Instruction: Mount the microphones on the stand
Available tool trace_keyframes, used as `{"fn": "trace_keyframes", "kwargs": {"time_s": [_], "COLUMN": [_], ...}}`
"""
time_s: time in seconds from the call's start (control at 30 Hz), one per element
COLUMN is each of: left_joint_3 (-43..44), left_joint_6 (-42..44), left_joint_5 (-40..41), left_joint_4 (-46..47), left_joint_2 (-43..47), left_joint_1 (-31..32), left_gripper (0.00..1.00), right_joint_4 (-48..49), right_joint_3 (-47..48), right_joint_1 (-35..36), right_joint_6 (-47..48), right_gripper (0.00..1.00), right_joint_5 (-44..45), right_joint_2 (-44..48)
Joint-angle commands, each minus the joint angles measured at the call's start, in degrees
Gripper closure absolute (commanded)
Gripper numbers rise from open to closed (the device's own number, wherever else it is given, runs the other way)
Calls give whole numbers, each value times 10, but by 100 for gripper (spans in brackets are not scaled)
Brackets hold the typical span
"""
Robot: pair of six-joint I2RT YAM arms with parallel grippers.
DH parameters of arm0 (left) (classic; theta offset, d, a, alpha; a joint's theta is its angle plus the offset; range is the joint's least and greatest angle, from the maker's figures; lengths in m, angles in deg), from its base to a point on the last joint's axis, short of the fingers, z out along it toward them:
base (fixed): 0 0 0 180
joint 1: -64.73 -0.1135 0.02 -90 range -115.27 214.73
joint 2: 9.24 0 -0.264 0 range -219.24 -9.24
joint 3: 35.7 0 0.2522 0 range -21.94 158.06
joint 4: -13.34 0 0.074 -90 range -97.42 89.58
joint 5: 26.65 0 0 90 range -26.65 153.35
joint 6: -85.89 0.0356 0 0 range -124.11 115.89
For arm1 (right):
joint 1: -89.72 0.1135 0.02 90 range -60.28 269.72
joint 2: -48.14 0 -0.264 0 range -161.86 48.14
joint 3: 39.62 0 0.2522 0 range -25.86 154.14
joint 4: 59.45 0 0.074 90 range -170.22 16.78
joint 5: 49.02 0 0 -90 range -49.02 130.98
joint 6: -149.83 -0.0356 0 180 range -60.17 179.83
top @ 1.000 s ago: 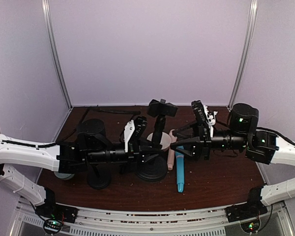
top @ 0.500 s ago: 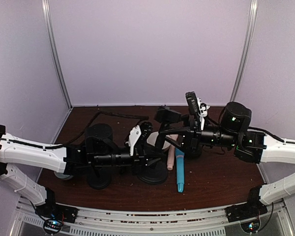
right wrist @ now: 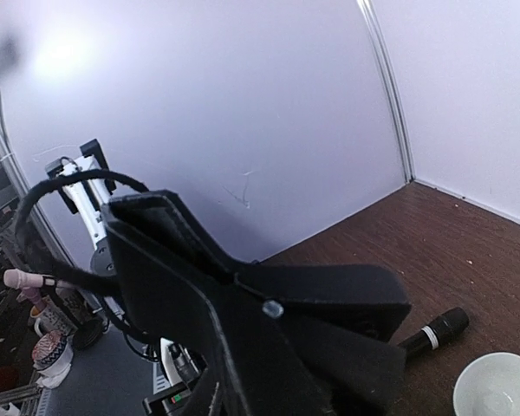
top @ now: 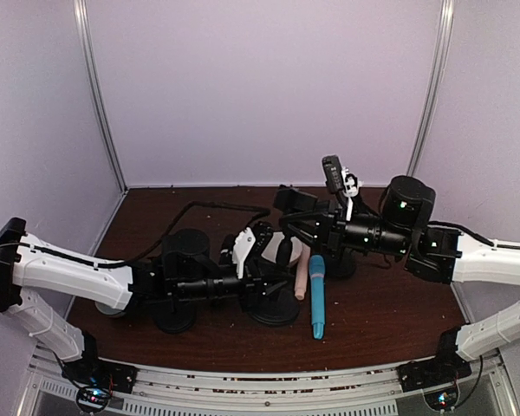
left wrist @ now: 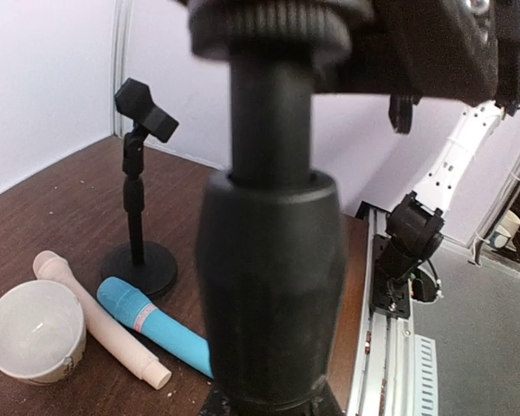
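Observation:
A black microphone stand [top: 274, 299] rises from a round base in the middle of the table. My left gripper [top: 271, 279] is shut on its thick post [left wrist: 273, 260], which fills the left wrist view. My right gripper [top: 305, 227] is shut on the stand's black clip [right wrist: 243, 295] at the top. The light blue microphone [top: 317, 303] and the cream-pink microphone [top: 302, 279] lie side by side on the table, right of the base. Both also show in the left wrist view, the light blue microphone [left wrist: 152, 325] and the cream-pink microphone [left wrist: 95, 321]. The black microphone [right wrist: 433, 334] lies on the table further back.
A white bowl [left wrist: 33, 331] sits beside the cream-pink microphone. A second stand [left wrist: 139, 217] with its own clip is behind the two microphones, and another round base [top: 175, 316] is on the left under my left arm. A black cable [top: 217, 206] loops across the back.
My right arm has swung left and up to the stand's clip, and its jaws have shut on it. My left gripper has kept its hold on the post, shifting slightly right.

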Motion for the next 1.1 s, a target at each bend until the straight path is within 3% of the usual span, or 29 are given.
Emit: {"fn": "trace_keyframes", "kwargs": {"time_s": [0.0, 0.27, 0.73, 0.8, 0.87, 0.97, 1.07], "left_joint_3": [-29, -65, -45, -8, 36, 40, 36], "left_joint_6": [-37, -62, -95, -108, -102, -94, -98], "left_joint_5": [16, 33, 26, 35, 56, 60, 56], "left_joint_4": [84, 137, 116, 34, -57, -60, -55], "left_joint_2": [-33, -67, -77, -69, -61, -38, -15], "left_joint_1": [0, 1, 0, 0, 0, 0, -3], "left_gripper": [100, 100, 100, 100, 100, 100, 100], "right_joint_4": [-51, -148, -190, -194, -184, -179, -190], "right_joint_3": [85, 217, 273, 273, 264, 253, 237], "right_joint_1": [-30, -75, -98, -100, -99, -100, -99], "right_joint_6": [24, 45, 57, 56, 62, 72, 92], "right_gripper": [91, 93, 90, 85, 72, 53, 40], "right_joint_5": [36, 80, 132, 128, 112, 133, 153], "right_joint_2": [-16, -57, -81, -92, -86, -61, -28]}}
